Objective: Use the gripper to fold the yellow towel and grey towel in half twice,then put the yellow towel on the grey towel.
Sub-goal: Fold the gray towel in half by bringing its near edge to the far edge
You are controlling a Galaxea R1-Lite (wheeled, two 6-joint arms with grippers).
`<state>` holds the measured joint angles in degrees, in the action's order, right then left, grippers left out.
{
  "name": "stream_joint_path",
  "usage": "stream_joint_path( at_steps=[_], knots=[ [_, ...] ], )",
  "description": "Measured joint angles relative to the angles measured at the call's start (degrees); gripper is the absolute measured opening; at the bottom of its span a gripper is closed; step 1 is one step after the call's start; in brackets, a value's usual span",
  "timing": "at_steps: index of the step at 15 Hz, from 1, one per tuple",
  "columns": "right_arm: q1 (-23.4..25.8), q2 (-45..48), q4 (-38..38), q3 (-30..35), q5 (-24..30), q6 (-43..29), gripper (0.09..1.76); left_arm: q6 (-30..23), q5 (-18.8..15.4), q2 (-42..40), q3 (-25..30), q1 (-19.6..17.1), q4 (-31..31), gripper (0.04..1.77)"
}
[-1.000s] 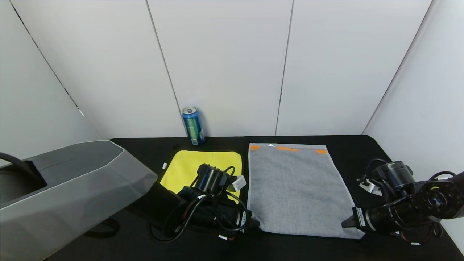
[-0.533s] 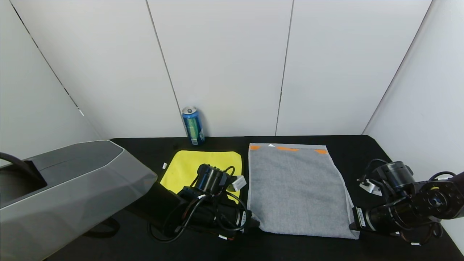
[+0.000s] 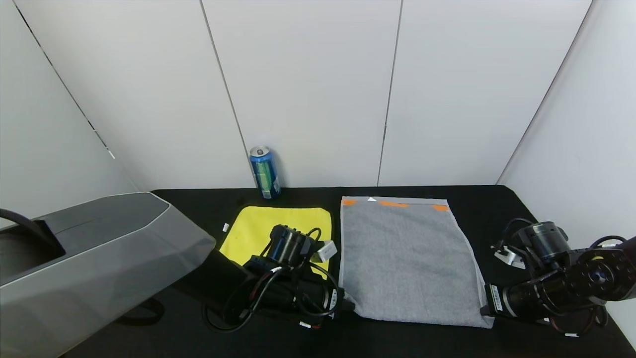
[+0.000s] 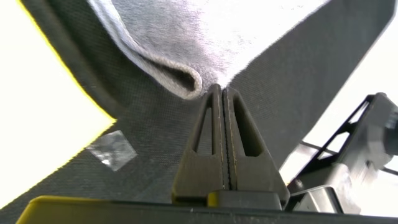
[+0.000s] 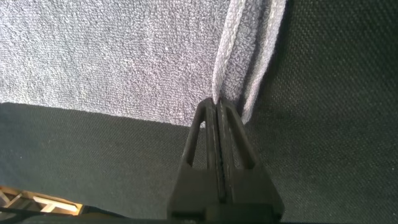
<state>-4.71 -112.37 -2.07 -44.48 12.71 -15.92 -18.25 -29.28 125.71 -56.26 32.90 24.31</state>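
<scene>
Grey towel (image 3: 407,258) lies flat on the surface (image 3: 497,209), long axis running near to far, orange-patched hem at the far end. Left tool (image 3: 352,304) and right tool (image 3: 483,311), both closed, each pinch a near corner. The fold should therefore carry the near edge away toward the far hem; yellow towel (image 3: 278,226) lies left.

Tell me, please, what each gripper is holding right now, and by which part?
Both hold the grey towel: the left gripper pinches its near left corner, and the right gripper pinches its near right corner.
</scene>
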Motion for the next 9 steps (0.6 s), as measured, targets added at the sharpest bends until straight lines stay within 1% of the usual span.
stream_joint_path(
  at_steps=[2,4,6,7,8,9],
  knots=[
    [0.0,0.0,-0.04,0.0,0.0,0.02,0.11,-0.15,0.44,0.0,-0.11,-0.02,0.02,0.11],
    [0.0,0.02,-0.11,0.0,0.01,0.0,0.11,-0.28,1.73,-0.07,-0.38,0.0,0.02,0.11],
    [0.0,0.02,-0.11,0.0,0.01,0.02,0.11,-0.38,1.94,-0.41,-0.44,0.11,0.02,0.11],
    [0.0,0.0,-0.11,-0.05,0.01,0.02,0.11,-0.11,1.73,-0.52,-0.29,0.09,0.07,0.23],
    [0.0,0.0,-0.11,-0.06,0.0,0.02,0.11,0.02,1.62,-0.62,-0.16,0.04,0.07,0.42],
    [-0.04,0.0,-0.11,-0.09,0.0,0.02,0.11,0.05,1.72,-0.66,-0.13,-0.07,0.1,0.57]
  ],
)
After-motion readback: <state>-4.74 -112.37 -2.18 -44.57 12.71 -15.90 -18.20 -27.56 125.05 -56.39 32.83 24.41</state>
